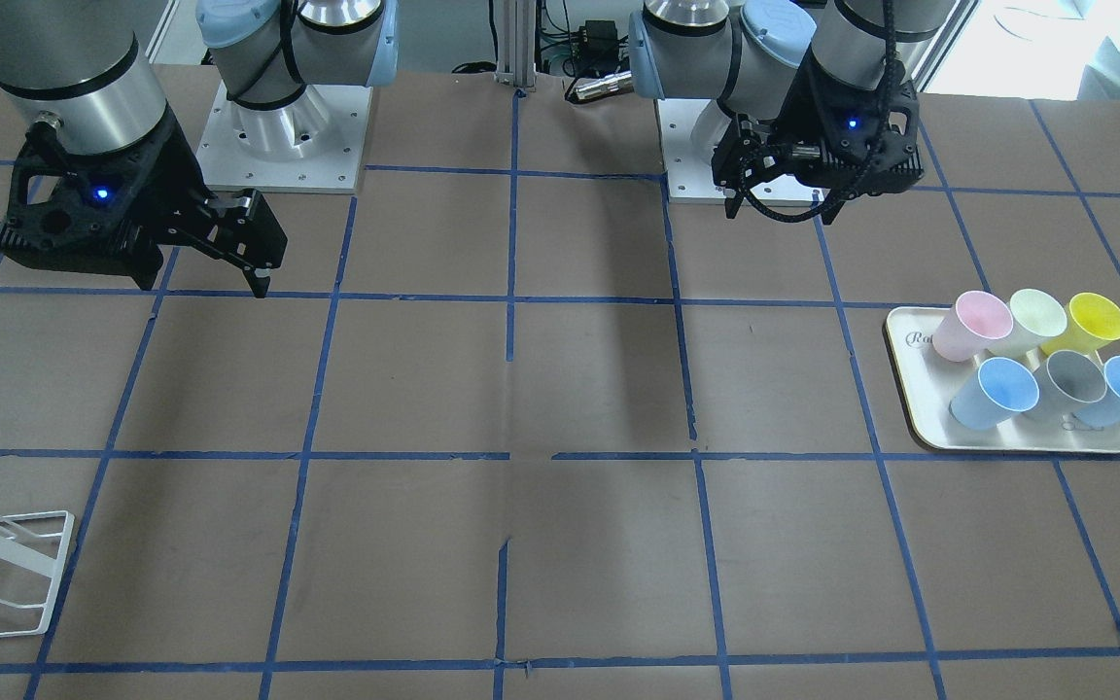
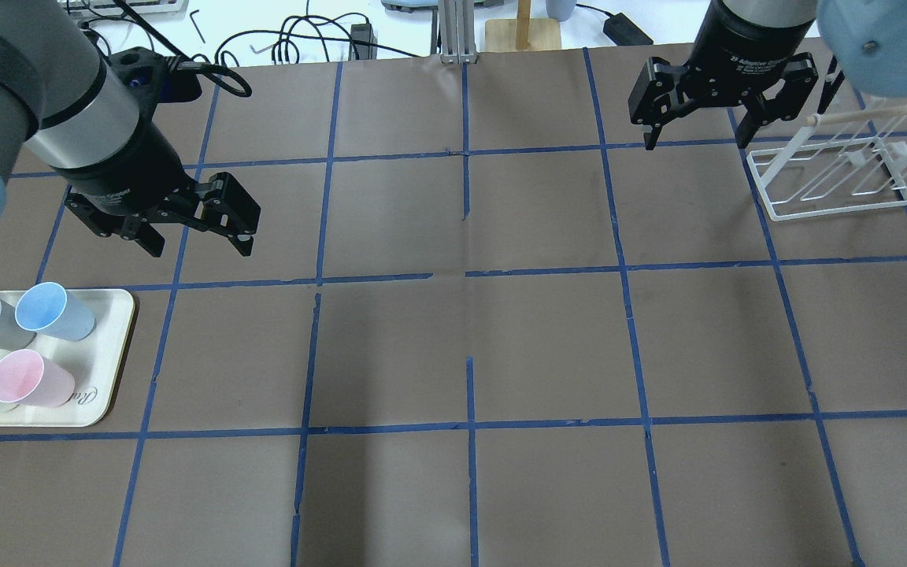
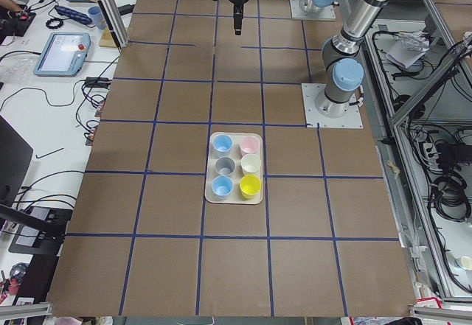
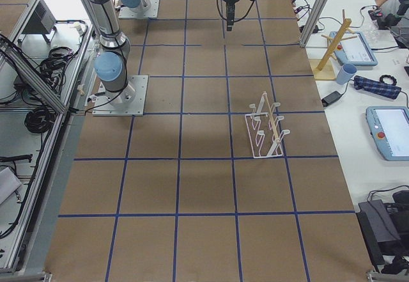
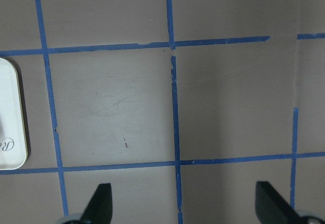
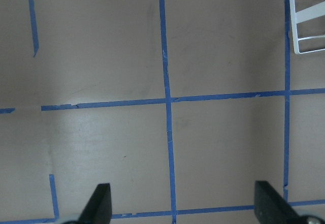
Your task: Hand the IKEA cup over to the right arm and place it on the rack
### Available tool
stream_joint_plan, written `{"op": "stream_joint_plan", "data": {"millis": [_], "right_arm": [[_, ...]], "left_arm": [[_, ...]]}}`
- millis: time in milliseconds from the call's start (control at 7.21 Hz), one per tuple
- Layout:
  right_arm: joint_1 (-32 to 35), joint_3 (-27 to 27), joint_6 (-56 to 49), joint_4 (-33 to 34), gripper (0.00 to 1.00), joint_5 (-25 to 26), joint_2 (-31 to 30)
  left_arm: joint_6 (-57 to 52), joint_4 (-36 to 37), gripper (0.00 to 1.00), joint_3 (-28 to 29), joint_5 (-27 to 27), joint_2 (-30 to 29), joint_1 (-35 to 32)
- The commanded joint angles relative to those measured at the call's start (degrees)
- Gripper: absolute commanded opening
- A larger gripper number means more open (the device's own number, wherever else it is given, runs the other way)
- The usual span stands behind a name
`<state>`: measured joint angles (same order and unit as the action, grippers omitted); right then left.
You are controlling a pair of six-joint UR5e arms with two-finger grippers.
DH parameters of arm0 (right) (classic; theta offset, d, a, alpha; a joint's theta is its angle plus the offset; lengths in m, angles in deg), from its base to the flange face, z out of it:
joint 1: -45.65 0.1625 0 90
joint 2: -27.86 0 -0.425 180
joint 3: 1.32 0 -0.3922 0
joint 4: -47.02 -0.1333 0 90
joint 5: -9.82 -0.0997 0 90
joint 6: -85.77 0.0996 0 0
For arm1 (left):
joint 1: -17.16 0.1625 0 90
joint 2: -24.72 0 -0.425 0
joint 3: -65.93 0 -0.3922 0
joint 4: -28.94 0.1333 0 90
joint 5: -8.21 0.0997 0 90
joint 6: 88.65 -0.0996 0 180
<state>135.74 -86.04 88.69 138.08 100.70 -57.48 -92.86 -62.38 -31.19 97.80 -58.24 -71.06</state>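
Observation:
Two light blue IKEA cups (image 1: 995,392) (image 1: 1119,391) stand on a cream tray (image 1: 913,394) with pink, pale green, yellow and grey cups. In the overhead view one blue cup (image 2: 54,311) shows fully. My left gripper (image 2: 201,248) hangs open and empty above the table, beyond the tray and apart from the cups; it also shows in the front view (image 1: 782,199). My right gripper (image 2: 696,142) is open and empty, just left of the white wire rack (image 2: 839,169). The rack also shows in the front view (image 1: 6,574).
The brown table has a blue tape grid (image 2: 466,272). The left wrist view shows only the tray's corner (image 5: 10,117). The right wrist view shows the rack's corner (image 6: 307,21). Cables and clutter lie beyond the table's far edge (image 2: 288,39).

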Motion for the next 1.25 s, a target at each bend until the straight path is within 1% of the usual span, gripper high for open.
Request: {"op": "stream_joint_plan", "data": {"millis": [0, 1109], "right_arm": [[0.0, 0.0, -0.02, 0.0, 1.0, 0.0, 0.0], [0.0, -0.09, -0.02, 0.0, 1.0, 0.0, 0.0]], "left_arm": [[0.0, 0.0, 1.0, 0.0, 0.14, 0.0, -0.02], [0.17, 0.35, 1.0, 0.0, 0.05, -0.44, 0.07]]}}
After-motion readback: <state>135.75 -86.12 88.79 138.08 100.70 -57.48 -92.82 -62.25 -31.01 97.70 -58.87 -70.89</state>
